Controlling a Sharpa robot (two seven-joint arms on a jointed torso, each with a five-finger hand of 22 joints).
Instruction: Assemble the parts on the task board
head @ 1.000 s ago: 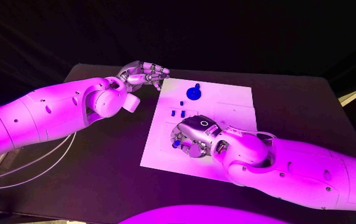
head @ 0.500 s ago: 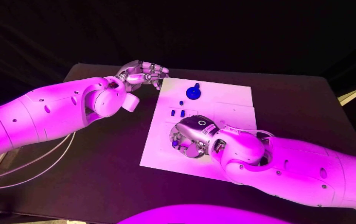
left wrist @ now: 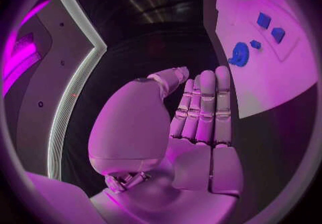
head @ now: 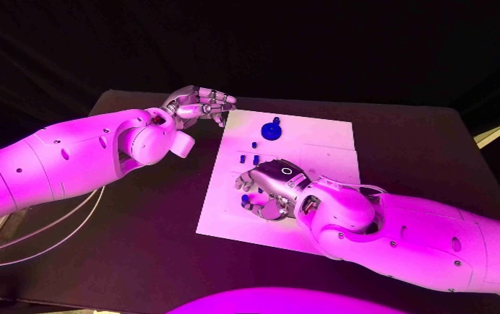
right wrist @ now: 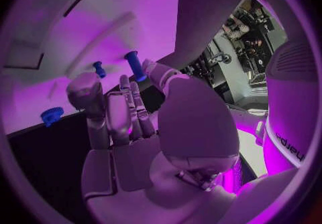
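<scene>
Right hand (head: 273, 188): hovering low over the near half of the task board (head: 323, 141), fingers loosely spread and curling down around a small blue part; I cannot tell whether it is actually pinching anything.
Blue peg (right wrist: 134, 65): standing just beyond the right hand's fingertips (right wrist: 149, 67) in the right wrist view, probably the piece being worked now; contact is unclear.
Small blue part by the palm (head: 247, 200): lying on the board at the hand's near side.
Middle parts: two little square blue blocks (head: 248, 159) sitting side by side, with one tiny blue piece (head: 253, 144) beyond them.
Blue round part (head: 272, 131): one, resting toward the far edge of the board.
Left hand (head: 200, 103): waiting off the board's far left corner, fingers straight and together, holding nothing, likely keeping clear.
</scene>
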